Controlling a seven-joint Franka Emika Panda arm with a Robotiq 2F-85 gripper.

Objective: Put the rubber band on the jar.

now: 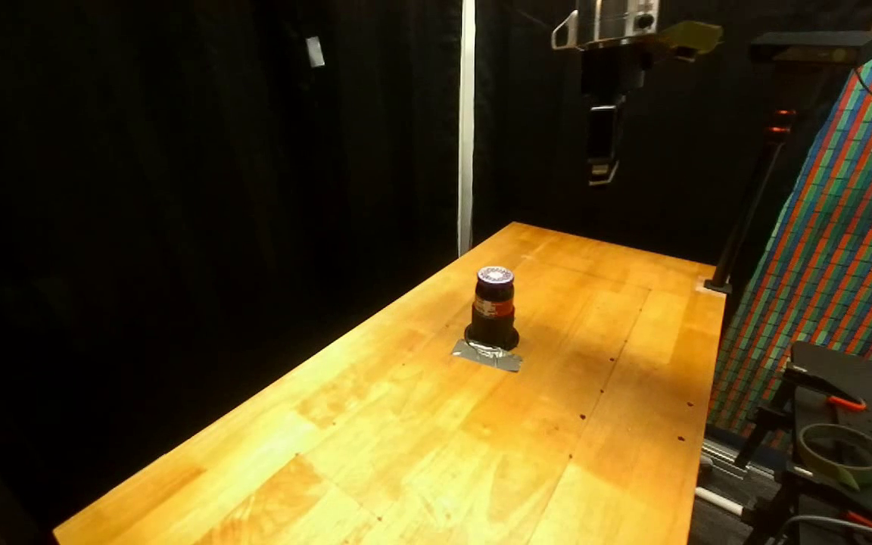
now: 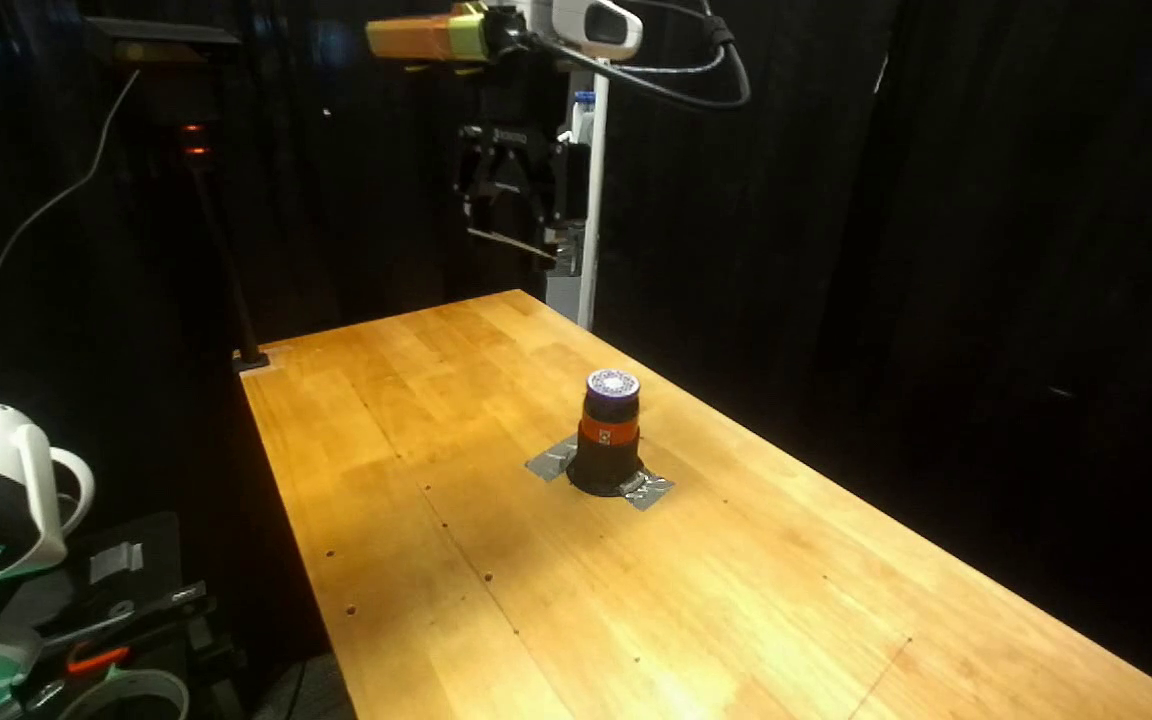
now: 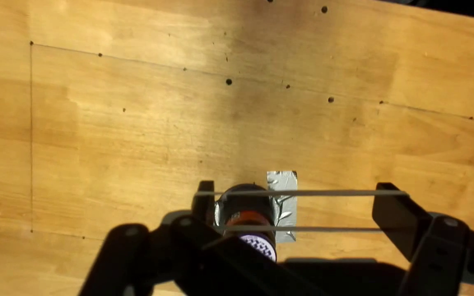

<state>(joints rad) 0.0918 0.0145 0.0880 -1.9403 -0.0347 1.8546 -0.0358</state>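
Observation:
The jar [image 1: 494, 306] stands upright on the wooden table, dark with an orange-red label and a white patterned lid; it also shows in an exterior view [image 2: 608, 440]. In the wrist view the jar [image 3: 248, 218] lies below and partly behind the left finger, which hides part of its lid. My gripper [image 2: 511, 243] is open, high above the table and apart from the jar; it also shows in an exterior view [image 1: 602, 174] and in the wrist view [image 3: 296, 201]. The pale rubber band [image 3: 323, 193] is stretched around both fingers as two parallel strands.
Grey tape [image 2: 648, 490] holds the jar's base to the wooden table [image 1: 557, 469]. A black post [image 1: 746, 204] with a camera stands at the table's far corner. A side cart [image 1: 837, 386] with a tape roll [image 1: 841, 454] stands beside the table. Black curtains hang around.

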